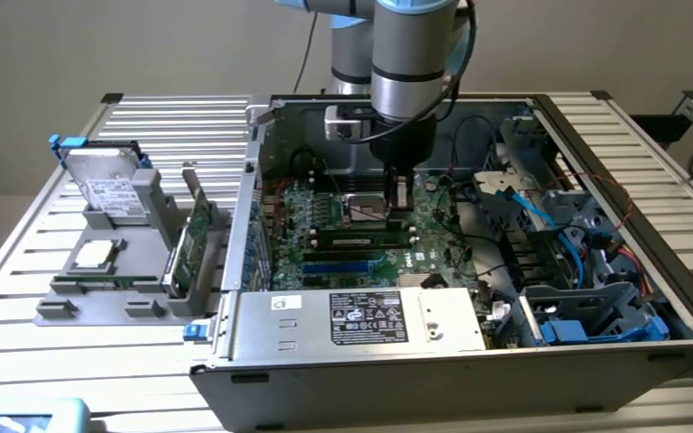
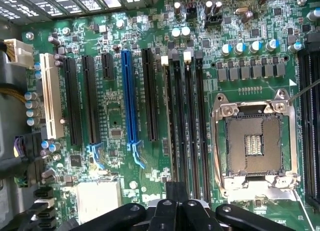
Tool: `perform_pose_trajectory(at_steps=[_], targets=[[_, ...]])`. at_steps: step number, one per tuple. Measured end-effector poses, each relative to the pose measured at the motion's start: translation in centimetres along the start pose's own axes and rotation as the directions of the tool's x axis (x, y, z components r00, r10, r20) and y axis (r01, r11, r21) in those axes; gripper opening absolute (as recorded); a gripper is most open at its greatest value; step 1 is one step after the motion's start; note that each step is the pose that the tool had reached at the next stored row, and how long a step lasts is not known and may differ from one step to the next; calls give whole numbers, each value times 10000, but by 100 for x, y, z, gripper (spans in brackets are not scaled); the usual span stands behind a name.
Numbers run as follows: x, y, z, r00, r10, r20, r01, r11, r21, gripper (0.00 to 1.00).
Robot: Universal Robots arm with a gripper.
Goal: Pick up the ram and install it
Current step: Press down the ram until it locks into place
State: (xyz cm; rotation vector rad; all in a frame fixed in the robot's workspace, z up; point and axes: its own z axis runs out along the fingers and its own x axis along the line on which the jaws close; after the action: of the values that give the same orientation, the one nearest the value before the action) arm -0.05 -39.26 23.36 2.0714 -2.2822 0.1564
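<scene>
The open computer case (image 1: 443, 361) is crowded. The power supply (image 1: 359, 320) with its black label runs along the near wall. Blue and black cables (image 1: 537, 216) loop over the drive bays on the exterior view's right. On the motherboard (image 2: 150, 21), the CPU socket (image 2: 252, 141) lies open beside the memory slots (image 2: 192, 126), with a blue expansion slot (image 2: 127, 96) and a white one (image 2: 49, 96) further over. Outside the case, on the exterior view's left, a grey holder (image 1: 87, 307) carries a hard drive (image 1: 112, 189), a processor (image 1: 97, 255) and a taller green card (image 1: 192, 239) standing on edge. The gripper (image 1: 401, 200) hangs inside the case over the board near the socket, jaws closed, with nothing visibly clamped between them. The ram (image 1: 364, 240) lies lengthwise on the board between the socket and the blue slot, just beside and below the fingertips (image 2: 172, 191); whether they touch it cannot be told. The case rests on a slatted aluminium table (image 1: 33, 271) before a plain beige wall (image 1: 142, 45).
</scene>
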Motion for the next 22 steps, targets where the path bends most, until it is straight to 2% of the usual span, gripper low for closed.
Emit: perform_pose_trajectory(at_steps=[12,14,17,22], targets=[[46,466,-14,10000,1,-3,-1,10000,7,11],[51,509,-15,10000,1,-2,-1,10000,9,11],[51,512,-15,10000,1,-2,-1,10000,11,11],[55,584,-13,10000,-82,5,82,10000,51,11]])
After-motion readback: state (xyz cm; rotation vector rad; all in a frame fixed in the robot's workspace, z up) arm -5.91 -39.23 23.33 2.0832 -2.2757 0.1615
